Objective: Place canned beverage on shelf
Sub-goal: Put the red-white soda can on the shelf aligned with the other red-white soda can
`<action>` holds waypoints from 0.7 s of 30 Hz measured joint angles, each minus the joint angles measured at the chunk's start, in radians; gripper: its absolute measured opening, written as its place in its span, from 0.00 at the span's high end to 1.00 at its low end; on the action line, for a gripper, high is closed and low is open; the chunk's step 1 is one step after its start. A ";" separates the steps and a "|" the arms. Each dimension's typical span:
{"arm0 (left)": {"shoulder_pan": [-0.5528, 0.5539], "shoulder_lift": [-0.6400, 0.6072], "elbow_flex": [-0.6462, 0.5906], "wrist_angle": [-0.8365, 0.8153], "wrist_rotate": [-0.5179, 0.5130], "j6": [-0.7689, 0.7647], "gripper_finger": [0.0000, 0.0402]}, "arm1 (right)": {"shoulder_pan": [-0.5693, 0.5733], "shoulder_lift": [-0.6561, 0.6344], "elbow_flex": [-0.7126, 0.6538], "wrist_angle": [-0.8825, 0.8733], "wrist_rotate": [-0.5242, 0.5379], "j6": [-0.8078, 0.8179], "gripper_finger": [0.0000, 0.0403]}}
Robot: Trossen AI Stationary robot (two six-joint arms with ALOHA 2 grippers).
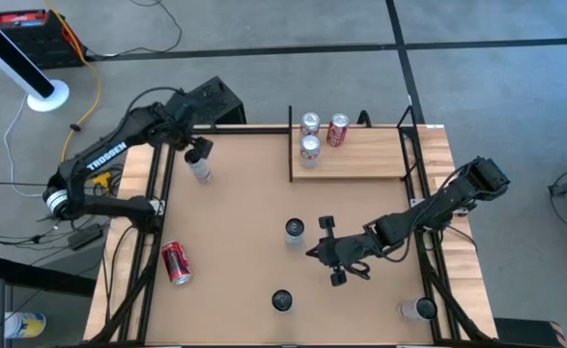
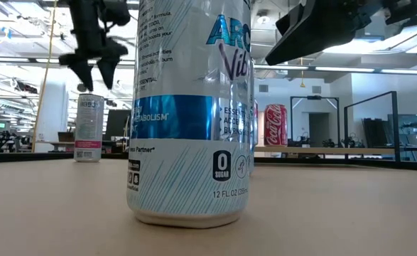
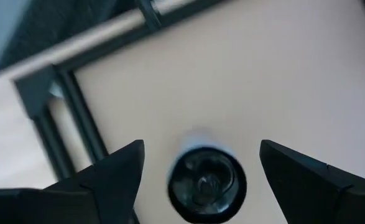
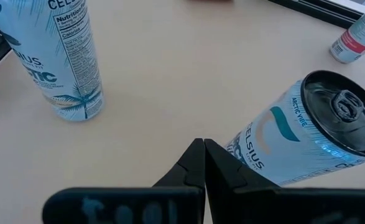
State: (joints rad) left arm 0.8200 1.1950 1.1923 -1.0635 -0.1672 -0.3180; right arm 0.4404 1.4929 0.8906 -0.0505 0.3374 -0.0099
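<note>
Grey floor [image 1: 264, 29] runs past the table's far edge, crossed by dark seam lines. At the far left stands a white pole on a round base [image 1: 46, 95], with a yellow cable [image 1: 97, 72] trailing nearby (and a dark box with red trim [image 1: 27, 34] beside it). Long ceiling lights [image 2: 23, 60] stretch across an open hall behind black frames [image 2: 370, 114].

- In the low view we see the big pale-blue can [image 2: 190, 114] cut off at the top edge, its lid out of sight.
- Behind it, the red can [image 2: 275, 126] on the shelf [image 2: 336, 150] shows clearly, but a second red one is almost wholly hidden.
- In the left wrist view the can [image 3: 207, 180] is blurred, its label unreadable.
- In the right wrist view a pink-banded can [image 4: 361, 34] is cropped by the edge.
</note>
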 joint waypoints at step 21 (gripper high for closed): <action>-1.307 -0.141 0.038 -0.020 0.034 -1.146 0.24 | 0.002 0.000 0.000 0.001 0.000 -0.024 0.94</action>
State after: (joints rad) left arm -0.4868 1.0544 1.2304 -1.0835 -0.1331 -1.4644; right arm 0.4427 1.4929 0.8906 -0.0491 0.3374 -0.0338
